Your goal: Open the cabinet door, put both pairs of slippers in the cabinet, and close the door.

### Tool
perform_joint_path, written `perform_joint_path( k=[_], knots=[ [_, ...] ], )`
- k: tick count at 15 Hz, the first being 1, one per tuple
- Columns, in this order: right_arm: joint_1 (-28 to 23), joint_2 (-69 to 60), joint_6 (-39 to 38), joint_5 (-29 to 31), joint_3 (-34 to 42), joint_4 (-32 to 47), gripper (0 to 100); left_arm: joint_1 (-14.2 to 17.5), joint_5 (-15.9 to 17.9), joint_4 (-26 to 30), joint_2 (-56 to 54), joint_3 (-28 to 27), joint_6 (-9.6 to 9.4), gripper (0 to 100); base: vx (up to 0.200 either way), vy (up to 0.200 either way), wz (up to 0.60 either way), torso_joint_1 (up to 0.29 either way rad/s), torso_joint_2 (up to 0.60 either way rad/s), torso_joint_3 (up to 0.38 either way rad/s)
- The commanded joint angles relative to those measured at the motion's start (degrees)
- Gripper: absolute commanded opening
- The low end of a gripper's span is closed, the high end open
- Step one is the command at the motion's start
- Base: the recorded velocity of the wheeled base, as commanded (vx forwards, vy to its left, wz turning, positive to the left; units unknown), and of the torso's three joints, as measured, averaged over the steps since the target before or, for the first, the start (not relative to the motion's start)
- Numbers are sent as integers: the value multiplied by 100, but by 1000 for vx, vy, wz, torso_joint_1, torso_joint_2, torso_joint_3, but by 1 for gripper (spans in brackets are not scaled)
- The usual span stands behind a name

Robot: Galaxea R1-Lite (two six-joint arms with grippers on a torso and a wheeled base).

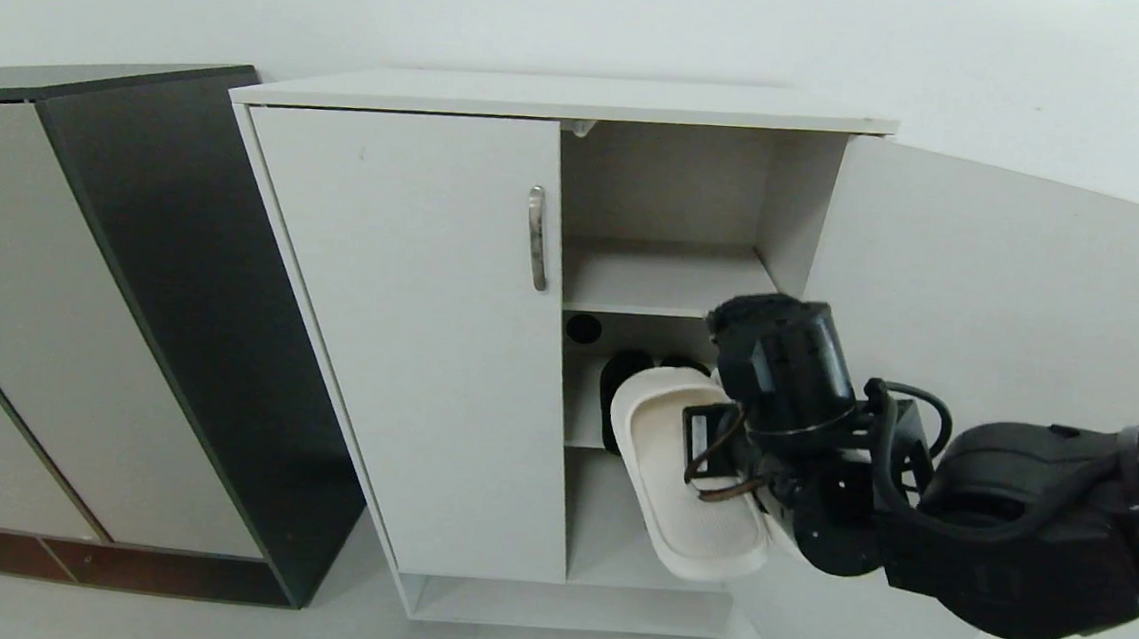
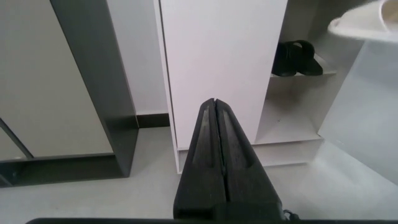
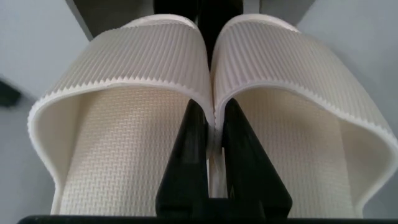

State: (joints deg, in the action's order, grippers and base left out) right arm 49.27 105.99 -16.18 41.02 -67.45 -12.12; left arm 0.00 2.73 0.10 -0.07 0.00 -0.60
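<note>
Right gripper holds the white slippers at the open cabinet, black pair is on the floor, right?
No: the black pair sits on a shelf inside the cabinet, per the left wrist view. The right gripper does hold the white slippers.

The cabinet (image 1: 565, 99) stands on the floor (image 1: 157, 622) against the far wall, with a second cabinet (image 1: 78, 325) just to its left. Its left door (image 1: 407, 348) is closed and its right door (image 1: 993, 279) is swung out to the right. One pair of slippers (image 1: 625, 379) lies on the lower shelf (image 2: 328, 72) inside. The other pair of slippers (image 1: 683, 488) hangs in front of that opening on the near side, pinched between the fingers (image 3: 186, 155) of the right gripper (image 1: 710, 455).
</note>
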Motion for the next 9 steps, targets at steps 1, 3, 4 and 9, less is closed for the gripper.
perform_joint_path(
  k=[1, 3, 4, 9],
  knots=[
    [135, 186, -158, 398, -972, 219, 0, 0, -1, -1, 7, 0, -2, 0, 0, 0, 0, 0, 0, 0],
    [135, 186, 18, 424, -1033, 148, 0, 0, -1, -1, 7, 0, -2, 0, 0, 0, 0, 0, 0, 0],
    [135, 186, 27, 424, -1033, 113, 0, 0, -1, -1, 7, 0, -2, 0, 0, 0, 0, 0, 0, 0],
    [135, 379, 124, 424, -989, -212, 0, 0, -1, -1, 7, 0, -2, 0, 0, 0, 0, 0, 0, 0]
  ],
)
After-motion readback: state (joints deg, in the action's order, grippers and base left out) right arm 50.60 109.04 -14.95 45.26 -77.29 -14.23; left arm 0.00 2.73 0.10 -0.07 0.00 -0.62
